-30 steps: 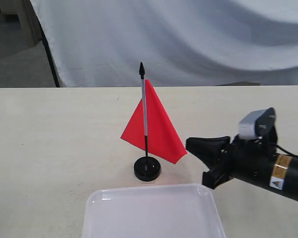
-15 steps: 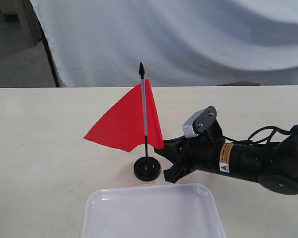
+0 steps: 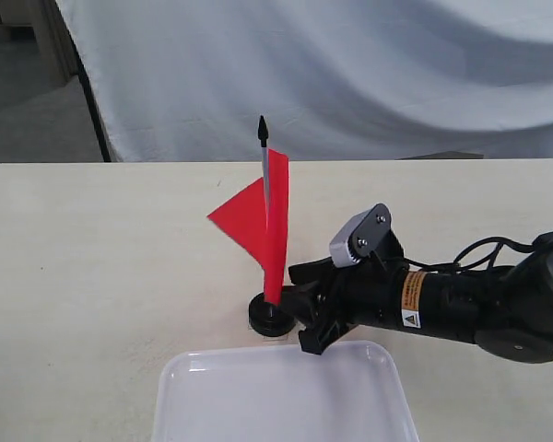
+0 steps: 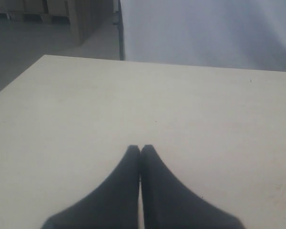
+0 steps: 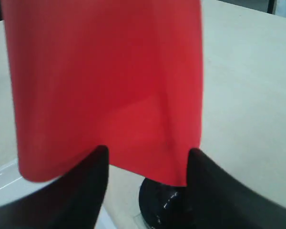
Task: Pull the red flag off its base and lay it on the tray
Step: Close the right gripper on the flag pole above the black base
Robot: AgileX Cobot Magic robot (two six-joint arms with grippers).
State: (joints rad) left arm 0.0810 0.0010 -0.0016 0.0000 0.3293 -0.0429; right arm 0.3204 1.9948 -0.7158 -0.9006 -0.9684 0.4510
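Observation:
The red flag [image 3: 265, 224] stands upright in its round black base [image 3: 267, 319] at mid-table, its grey-and-black stick rising to a pointed black tip. My right gripper [image 3: 302, 308] is open and higher than the base, with the cloth's lower edge hanging at its fingertips. In the right wrist view the red cloth [image 5: 105, 81] fills the space ahead of the open right gripper [image 5: 145, 157], and the base [image 5: 162, 205] shows below, between the fingers. The white tray [image 3: 286, 398] lies just in front of the base. My left gripper [image 4: 140, 149] is shut on nothing over bare table.
A white cloth backdrop [image 3: 350, 74] hangs behind the table's far edge. The beige tabletop [image 3: 92, 258] stretches to the left of the flag. My right arm's black body [image 3: 461, 304] lies across the table's right side.
My right gripper has travelled left across the table and now is by the cloth's lower edge. The cloth swung from the stick's right to its left, then drew in narrower.

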